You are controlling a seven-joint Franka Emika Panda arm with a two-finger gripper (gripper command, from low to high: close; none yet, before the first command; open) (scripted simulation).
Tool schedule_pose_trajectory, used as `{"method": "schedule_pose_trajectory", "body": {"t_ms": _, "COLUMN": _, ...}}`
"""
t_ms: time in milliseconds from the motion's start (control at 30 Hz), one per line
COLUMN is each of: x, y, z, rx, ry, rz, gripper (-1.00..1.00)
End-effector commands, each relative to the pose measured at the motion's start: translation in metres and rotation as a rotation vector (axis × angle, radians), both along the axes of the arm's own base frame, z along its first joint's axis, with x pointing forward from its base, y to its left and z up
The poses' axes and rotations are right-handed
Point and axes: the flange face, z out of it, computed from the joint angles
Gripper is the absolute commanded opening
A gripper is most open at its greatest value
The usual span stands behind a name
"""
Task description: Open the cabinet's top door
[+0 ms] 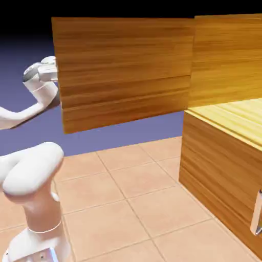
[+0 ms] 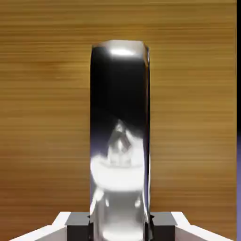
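gripper clamped on handle; top door swung wide — keep pull along hinge arc, no twisting.

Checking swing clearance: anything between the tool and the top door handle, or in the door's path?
Nothing visible. The tool sits at the handle, which fills the gap between its fingers. The top door is already swung wide off the cabinet, with only bare floor below it.

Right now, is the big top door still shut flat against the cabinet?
No, the top door is swung wide out from the cabinet, showing its pale shelf.
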Motion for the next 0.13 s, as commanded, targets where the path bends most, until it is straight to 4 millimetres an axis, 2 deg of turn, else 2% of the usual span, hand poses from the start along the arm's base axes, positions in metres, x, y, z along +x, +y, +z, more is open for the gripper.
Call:
{"method": "schedule_pose_trajectory", "body": {"t_ms": 0, "x": 0.002, "y": 0.009, "z": 0.0, "rx": 0.0, "ry": 0.001, "rz": -0.02, "gripper": -1.0}}
{"method": "schedule_pose_trajectory", "body": {"t_ms": 100, "x": 0.008, "y": 0.034, "z": 0.0, "rx": 0.0, "ry": 0.001, "rz": -0.07, "gripper": -1.0}}
